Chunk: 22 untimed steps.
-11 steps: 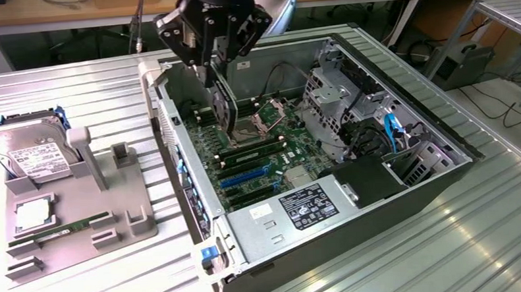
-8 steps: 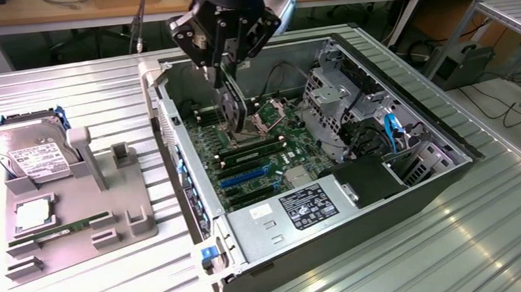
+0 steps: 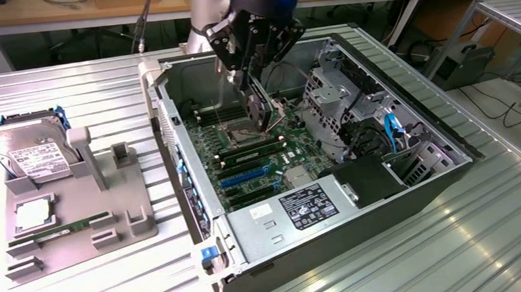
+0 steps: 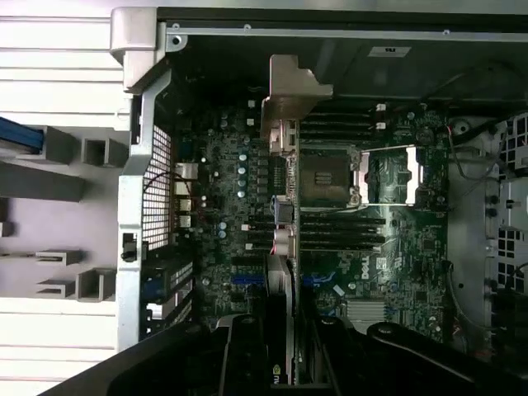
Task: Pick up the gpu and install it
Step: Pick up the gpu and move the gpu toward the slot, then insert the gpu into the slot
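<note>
I am watching the jaws clenching the gpu (image 3: 261,105) along its upper edge, with the dark fingers (image 3: 235,58) pressing on either side of the board. The gpu is hanging upright and edge-on inside the open computer case (image 3: 353,247), above the motherboard (image 3: 261,162). I cannot tell whether its lower edge is touching anything. In the exterior view, that edge is hovering over the middle of the board, just beside the processor socket (image 3: 239,130).

Through the wrist view I am seeing the gpu (image 4: 290,247) as a thin line crossing the motherboard (image 4: 396,247), next to the processor socket (image 4: 322,177). Its tan bracket (image 4: 293,91) is showing at the end toward the case's far wall. The fingers (image 4: 247,355) are gripping the opposite end.

At the near end of the case a labelled power supply (image 3: 303,207) is sitting beside the board. On the exterior view's left, apart from the case, a grey fixture (image 3: 87,200) is lying on the ribbed metal worktop (image 3: 64,82). It is carrying a silver hard drive (image 3: 32,156) and a green memory stick (image 3: 58,231).
</note>
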Each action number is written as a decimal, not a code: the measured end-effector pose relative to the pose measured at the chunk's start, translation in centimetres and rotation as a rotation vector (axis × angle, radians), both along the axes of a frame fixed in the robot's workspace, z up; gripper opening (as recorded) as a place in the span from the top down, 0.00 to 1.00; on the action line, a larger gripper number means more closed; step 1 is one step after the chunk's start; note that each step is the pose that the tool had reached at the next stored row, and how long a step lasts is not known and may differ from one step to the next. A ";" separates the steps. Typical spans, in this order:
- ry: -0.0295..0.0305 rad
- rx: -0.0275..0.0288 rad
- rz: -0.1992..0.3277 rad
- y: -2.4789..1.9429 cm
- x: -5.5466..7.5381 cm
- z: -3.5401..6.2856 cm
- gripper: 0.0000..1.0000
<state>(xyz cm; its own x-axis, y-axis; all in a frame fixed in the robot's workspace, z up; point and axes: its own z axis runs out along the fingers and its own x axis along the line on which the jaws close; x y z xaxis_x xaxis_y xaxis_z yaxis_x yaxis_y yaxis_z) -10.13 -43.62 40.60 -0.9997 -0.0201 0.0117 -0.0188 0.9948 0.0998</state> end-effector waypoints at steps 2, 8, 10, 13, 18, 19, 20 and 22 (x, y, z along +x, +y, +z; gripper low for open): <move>0.0036 -0.0002 0.000 0.00 1.0 -0.35 0.74; 0.0126 -0.0001 0.000 -0.02 4.2 -1.38 0.74; 0.0171 -0.0003 0.000 -0.13 5.4 -1.72 0.74; 0.0226 -0.0003 0.000 -0.18 5.8 -1.82 0.74; 0.0225 -0.0001 0.000 -0.18 5.8 -1.83 0.74; 0.0226 -0.0001 0.000 -0.18 5.8 -1.83 0.74; 0.0225 -0.0001 0.000 -0.18 5.8 -1.83 0.74; 0.0225 -0.0001 0.000 -0.18 5.8 -1.83 0.74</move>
<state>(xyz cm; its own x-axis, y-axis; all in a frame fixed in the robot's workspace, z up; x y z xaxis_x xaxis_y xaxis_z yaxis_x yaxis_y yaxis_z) -4.28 -43.80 38.77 -0.9992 -0.0201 0.0342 -0.0166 0.9948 0.1000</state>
